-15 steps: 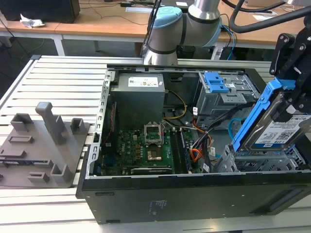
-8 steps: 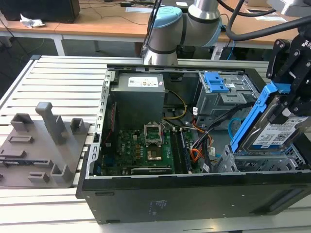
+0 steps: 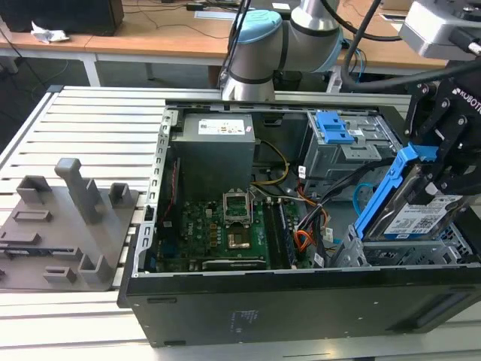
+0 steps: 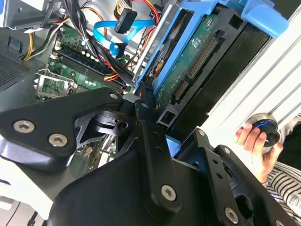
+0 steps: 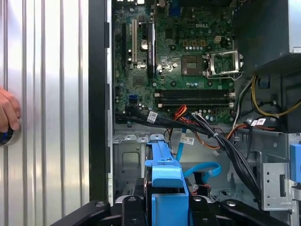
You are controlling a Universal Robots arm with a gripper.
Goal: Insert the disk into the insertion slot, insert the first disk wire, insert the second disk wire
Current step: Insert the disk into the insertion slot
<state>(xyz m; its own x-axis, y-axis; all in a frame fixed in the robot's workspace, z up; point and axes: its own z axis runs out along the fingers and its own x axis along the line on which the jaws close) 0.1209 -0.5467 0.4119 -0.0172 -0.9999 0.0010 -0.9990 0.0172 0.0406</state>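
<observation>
My gripper (image 3: 445, 174) is shut on the disk (image 3: 422, 214), a silver drive with a white label in a bright blue carrier (image 3: 385, 192). The disk is tilted steeply, its lower end just over the insertion slot (image 3: 353, 252), the low perforated grey cage at the case's front corner on the exterior view's right. In the second wrist view the black fingers (image 4: 143, 110) clamp the carrier (image 4: 186, 44) edge. The second disk wire (image 4: 104, 32), a light-blue looped cable, lies beside the disk and also appears as the blue loop (image 5: 203, 168). The first disk wire (image 4: 145, 5), red-orange with a dark plug (image 4: 126, 20), hangs nearby.
The open black case (image 3: 301, 301) holds a green board (image 3: 218, 226), a power supply (image 3: 214, 154), black cable bundles (image 5: 225, 146) and a taller grey cage with a blue latch (image 3: 333, 126). A grey fixture (image 3: 71, 218) lies on the slatted table. A person's hand (image 4: 254, 139) rests on a knob outside the case.
</observation>
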